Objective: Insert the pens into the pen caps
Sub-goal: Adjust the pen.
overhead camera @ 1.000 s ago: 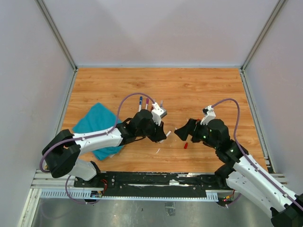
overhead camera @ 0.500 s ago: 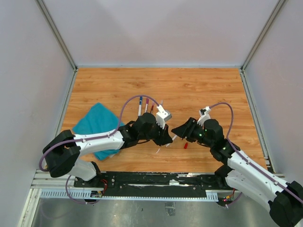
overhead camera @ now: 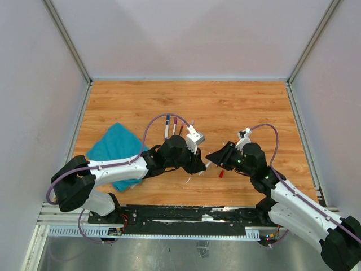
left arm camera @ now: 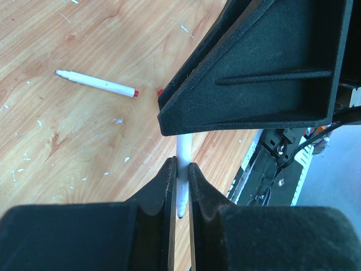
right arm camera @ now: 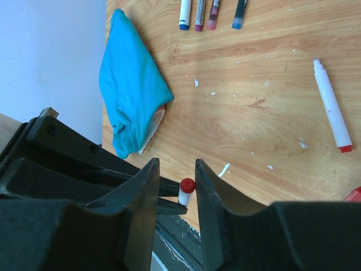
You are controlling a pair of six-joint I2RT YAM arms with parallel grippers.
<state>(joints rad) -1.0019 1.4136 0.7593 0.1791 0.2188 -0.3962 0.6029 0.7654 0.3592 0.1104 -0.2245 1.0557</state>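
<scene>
My left gripper (overhead camera: 198,164) is shut on a white pen (left arm camera: 183,164), which it holds out above the table toward the right arm. The pen's red end (right arm camera: 186,185) sits between the jaws of my right gripper (right arm camera: 177,169). Those jaws stand a little apart, with a gap showing on one side. My right gripper (overhead camera: 210,157) faces the left one near the table's middle front. A second white pen (right arm camera: 333,113) with a red end lies loose on the wood. A small red pen cap (overhead camera: 221,174) lies below my right gripper. Several capped pens (overhead camera: 174,125) lie side by side farther back.
A teal cloth (overhead camera: 115,151) lies crumpled at the left, partly under the left arm. A small white scrap (overhead camera: 188,180) sits on the wood near the front. The black rail (overhead camera: 186,217) runs along the near edge.
The left arm brought the pen rightward and the right gripper came in to meet it. The right jaws have narrowed around the pen's red end.
</scene>
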